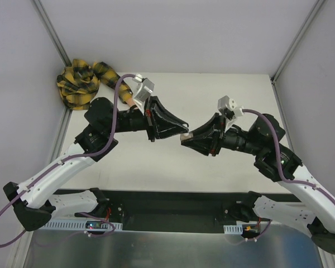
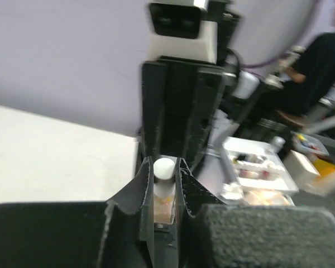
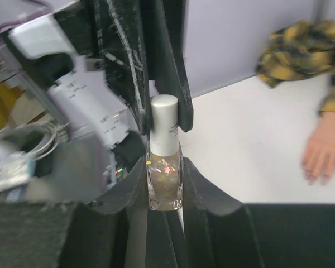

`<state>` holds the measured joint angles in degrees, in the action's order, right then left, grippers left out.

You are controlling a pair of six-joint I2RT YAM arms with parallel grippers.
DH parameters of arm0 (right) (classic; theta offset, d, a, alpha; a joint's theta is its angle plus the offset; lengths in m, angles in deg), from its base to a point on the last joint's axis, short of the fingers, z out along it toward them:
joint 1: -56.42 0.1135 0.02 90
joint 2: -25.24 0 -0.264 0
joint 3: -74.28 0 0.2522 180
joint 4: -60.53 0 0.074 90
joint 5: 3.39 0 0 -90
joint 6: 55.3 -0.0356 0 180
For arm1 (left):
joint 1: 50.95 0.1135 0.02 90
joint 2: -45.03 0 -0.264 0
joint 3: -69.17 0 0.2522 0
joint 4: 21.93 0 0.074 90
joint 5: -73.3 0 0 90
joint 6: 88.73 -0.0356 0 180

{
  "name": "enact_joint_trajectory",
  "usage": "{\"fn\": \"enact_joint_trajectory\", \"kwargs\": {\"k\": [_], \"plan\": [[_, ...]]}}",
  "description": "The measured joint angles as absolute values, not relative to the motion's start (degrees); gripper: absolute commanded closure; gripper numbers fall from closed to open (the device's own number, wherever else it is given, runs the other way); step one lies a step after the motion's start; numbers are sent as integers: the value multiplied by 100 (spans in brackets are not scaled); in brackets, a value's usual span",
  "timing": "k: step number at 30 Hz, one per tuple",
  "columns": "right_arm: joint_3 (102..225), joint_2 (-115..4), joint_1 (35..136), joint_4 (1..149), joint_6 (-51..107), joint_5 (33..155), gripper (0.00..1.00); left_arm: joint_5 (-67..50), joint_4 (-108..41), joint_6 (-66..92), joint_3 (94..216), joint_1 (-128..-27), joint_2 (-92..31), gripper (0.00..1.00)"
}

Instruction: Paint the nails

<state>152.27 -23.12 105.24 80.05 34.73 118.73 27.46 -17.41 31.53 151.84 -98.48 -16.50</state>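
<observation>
A small nail-polish bottle point(image 3: 165, 181) with a white cap point(image 3: 164, 125) stands upright between both grippers above the table's middle point(image 1: 184, 135). My right gripper point(image 3: 165, 190) is shut on its glass body. My left gripper point(image 2: 163, 174) is shut on the white cap point(image 2: 163, 167). In the top view the left gripper point(image 1: 180, 128) and the right gripper point(image 1: 186, 140) meet tip to tip. The mannequin hand point(image 3: 322, 153) lies palm down on the table, its plaid sleeve point(image 3: 304, 50) bunched in the far left corner point(image 1: 81, 82). Its nails are too blurred to make out.
The white table point(image 1: 212, 100) is enclosed by pale walls at the back and sides. The left arm's wrist camera point(image 1: 142, 89) sits over the mannequin hand's spot in the top view. Beyond the table, the left wrist view shows trays of small items point(image 2: 257, 164).
</observation>
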Motion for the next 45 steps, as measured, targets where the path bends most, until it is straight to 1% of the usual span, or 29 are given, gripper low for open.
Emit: {"fn": "enact_joint_trajectory", "kwargs": {"k": [1,2,4,7,9,11,14,15,16,17,20,22,24,30,35,37,39,40,43,45], "plan": [[15255,-2314,10572,8038,3512,11608,100,2543,-1953,3076,15278,-9852,-1664,100],[15299,-2316,10703,8114,3595,11092,100,2197,-2217,2976,15385,-9865,-1672,100],[15467,-2419,11361,8394,3847,9580,100,1310,-2709,2777,15529,-10016,-1679,100],[15819,-2897,12642,8541,4496,6448,100,-458,-3631,2477,16023,-10495,-1803,100],[16044,-3321,13048,8364,4889,4992,100,-1304,-4042,2418,16386,-10661,-1996,100],[16101,-3660,13160,8156,5186,4164,100,-1901,-4300,2438,16594,-10724,-2195,100],[16068,-3898,13166,8160,5495,3652,100,-2314,-4462,2499,16624,-10727,-2367,100],[16033,-3909,13157,8158,5571,3639,100,-2375,-4519,2543,16624,-10727,-2380,95],[16003,-3901,13151,8158,5639,3696,100,-2388,-4573,2602,16624,-10727,-2383,66],[15972,-3861,13133,8143,5691,3801,100,-2388,-4586,2615,16624,-10727,-2367,52],[15889,-3566,13033,8217,5809,4321,100,-2183,-4707,2646,16609,-10718,-2254,24],[15883,-3302,12934,8305,5816,4758,100,-1971,-4737,2692,16508,-10711,-2079,19],[15883,-3000,12764,8438,5801,5362,100,-1724,-4698,2735,16338,-10711,-1812,13],[15942,-2491,11892,8973,5541,7556,100,-740,-4012,2803,15558,-10464,-925,12],[15944,-2386,11424,9214,5029,9051,100,353,-3168,2960,15197,-10147,-833,14],[15944,-2390,11385,9240,4878,9401,100,709,-2941,3013,15147,-10145,-947,16],[15944,-2397,11361,9295,4730,9770,100,1002,-2785,3057,15138,-10145,-1073,19],[15944,-2397,11361,9308,4671,9932,100,1172,-2685,3072,15138,-10139,-1161,25],[15944,-2395,11354,9299,4509,10284,100,1502,-2453,3151,15136,-10106,-1316,37],[15944,-2395,11337,9297,4426,10465,100,1673,-2287,3210,15136,-10075,-1382,40]]}}
